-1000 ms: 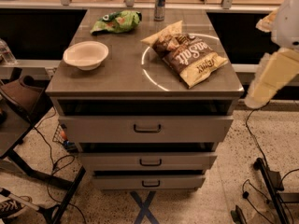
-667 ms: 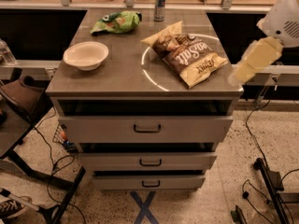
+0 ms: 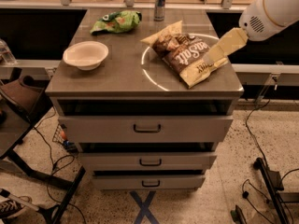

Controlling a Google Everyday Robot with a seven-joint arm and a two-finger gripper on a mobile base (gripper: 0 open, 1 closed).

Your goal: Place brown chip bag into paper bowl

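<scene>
The brown chip bag (image 3: pixel 182 50) lies flat on the right half of the grey cabinet top (image 3: pixel 117 80), dark brown in the middle with pale yellow ends. The paper bowl (image 3: pixel 85 55) stands upright on the left side, off-white, with nothing in it. My white arm comes in from the upper right, and its pale yellow gripper (image 3: pixel 211 57) reaches down over the bag's right end. Whether it touches the bag cannot be told.
A green bag (image 3: pixel 117 21) lies at the back left and a slim can (image 3: pixel 160 3) stands at the back middle. Below the top are three drawers (image 3: pixel 147 127). A dark chair (image 3: pixel 21 94) is at the left; cables and stand legs (image 3: pixel 268 181) cross the floor at right.
My gripper has moved left from beyond the cabinet's right edge to over the chip bag's right end. The bag, bowl and green bag have not moved.
</scene>
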